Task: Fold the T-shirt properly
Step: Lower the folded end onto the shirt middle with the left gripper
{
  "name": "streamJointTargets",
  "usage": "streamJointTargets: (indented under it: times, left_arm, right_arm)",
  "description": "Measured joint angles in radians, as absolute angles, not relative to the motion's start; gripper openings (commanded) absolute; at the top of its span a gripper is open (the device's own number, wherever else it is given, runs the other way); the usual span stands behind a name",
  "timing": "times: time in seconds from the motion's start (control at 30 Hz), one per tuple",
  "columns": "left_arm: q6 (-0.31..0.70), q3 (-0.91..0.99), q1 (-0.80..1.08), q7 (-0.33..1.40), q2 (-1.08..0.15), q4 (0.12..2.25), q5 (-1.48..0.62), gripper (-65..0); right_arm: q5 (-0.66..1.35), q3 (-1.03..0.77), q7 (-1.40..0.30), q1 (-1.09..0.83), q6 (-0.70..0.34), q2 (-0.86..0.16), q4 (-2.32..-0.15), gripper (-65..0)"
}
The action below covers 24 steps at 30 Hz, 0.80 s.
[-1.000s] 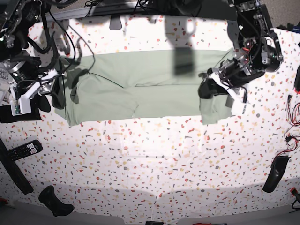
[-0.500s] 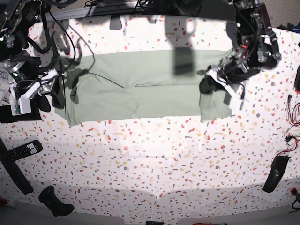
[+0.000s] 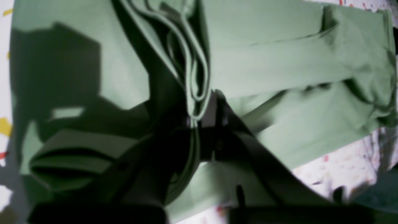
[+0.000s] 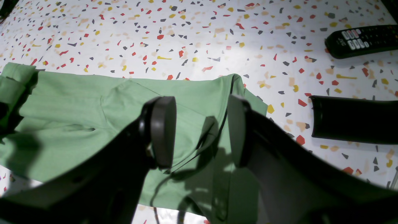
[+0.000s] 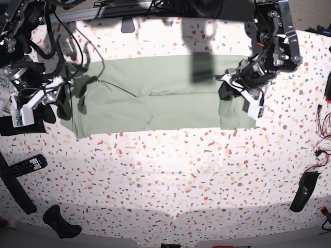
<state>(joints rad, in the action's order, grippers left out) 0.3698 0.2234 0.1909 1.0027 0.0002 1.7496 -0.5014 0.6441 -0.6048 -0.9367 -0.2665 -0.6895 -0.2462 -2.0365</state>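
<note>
Risk: left hand (image 3: 197,119), clamped on the T-shirt (image 5: 155,95) hem right of frame, drags layers askew; right hand (image 4: 199,133) open, idle.

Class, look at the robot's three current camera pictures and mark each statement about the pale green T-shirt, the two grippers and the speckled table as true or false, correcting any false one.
1. The left gripper is shut on the pale sage-green fabric T-shirt. True.
2. The right gripper grips the shirt's edge. False: its jaws stand open above the cloth.
3. A black remote control lies on the speckled terrazzo table. True.
4. The shirt hangs wholly clear of the table. False: it lies spread on it, only the pinched edge raised.
</note>
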Motion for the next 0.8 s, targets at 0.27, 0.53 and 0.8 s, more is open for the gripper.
streamJointTargets:
  times: [0.27,0.53,0.8]
  left_arm:
    - [0.313,0.141,0.191,0.991,0.0,1.75,-0.454,-65.0]
    - [0.31,0.137,0.191,0.991,0.0,1.75,-0.455,-65.0]
    - [0.31,0.137,0.191,0.991,0.0,1.75,-0.558,-65.0]
  right_arm:
    - [0.644,-0.605,-0.937,-0.267,-0.69,-0.246,-2.037,-39.0]
    - [0.644,-0.605,-0.937,-0.267,-0.69,-0.246,-2.037,-39.0]
    - [0.644,-0.605,-0.937,-0.266,-0.69,-0.246,-2.037,-39.0]
